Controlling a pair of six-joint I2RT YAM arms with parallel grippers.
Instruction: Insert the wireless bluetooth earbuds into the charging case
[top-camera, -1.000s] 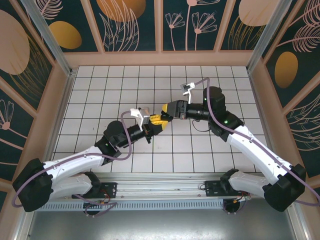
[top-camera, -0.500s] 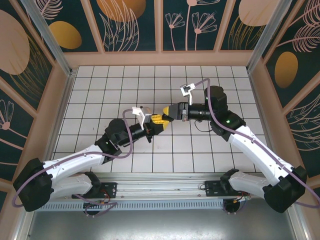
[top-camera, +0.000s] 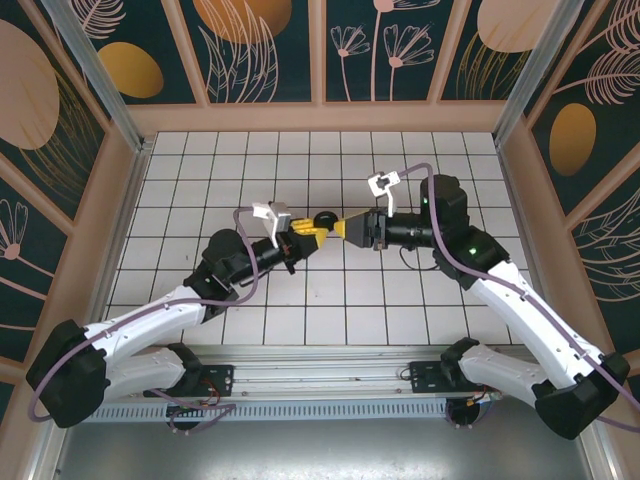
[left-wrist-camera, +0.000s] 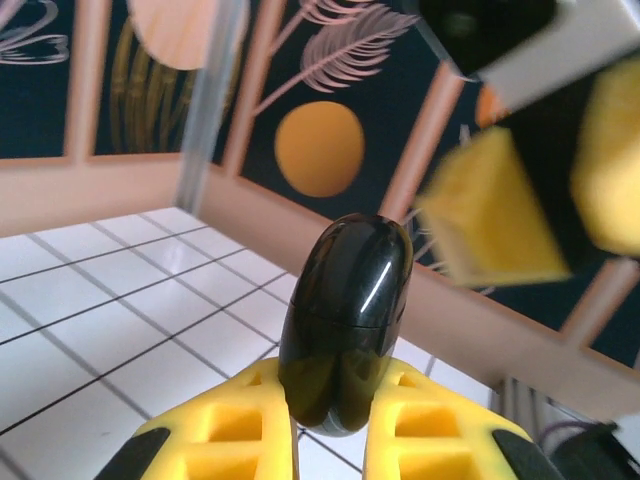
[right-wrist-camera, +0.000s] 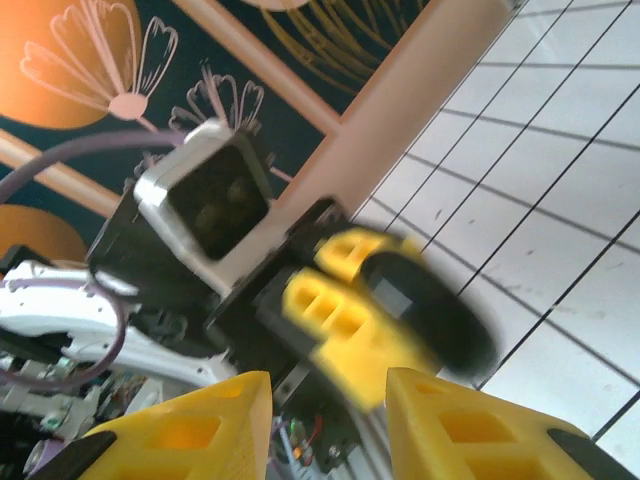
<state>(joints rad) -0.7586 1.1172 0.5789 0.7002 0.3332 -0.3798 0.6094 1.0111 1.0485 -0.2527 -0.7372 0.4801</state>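
Glossy black, the charging case (left-wrist-camera: 345, 320) sits clamped by its lower end in the left gripper (top-camera: 311, 231). Just right of the case, the right gripper (top-camera: 347, 228) faces it, jaws apart and empty. The left should probably hold steady while the right works on the lid seam.

From above, the white tiled tabletop (top-camera: 200, 170) lies open toward 10, 12 and 2 o'clock, up to the peach-framed dark floral wall panels (top-camera: 270, 60) closing it at 9, 12 and 3. The middle is barred. There the left tool (top-camera: 308, 232), clamped on a glossy black oval plastic case (top-camera: 324, 220), meets the parted right tool (top-camera: 346, 227) tip to tip. The white left arm (top-camera: 150, 325) and right arm (top-camera: 520, 300) slant across 7 and 5 o'clock, carrying looped purple cables (top-camera: 240, 230).
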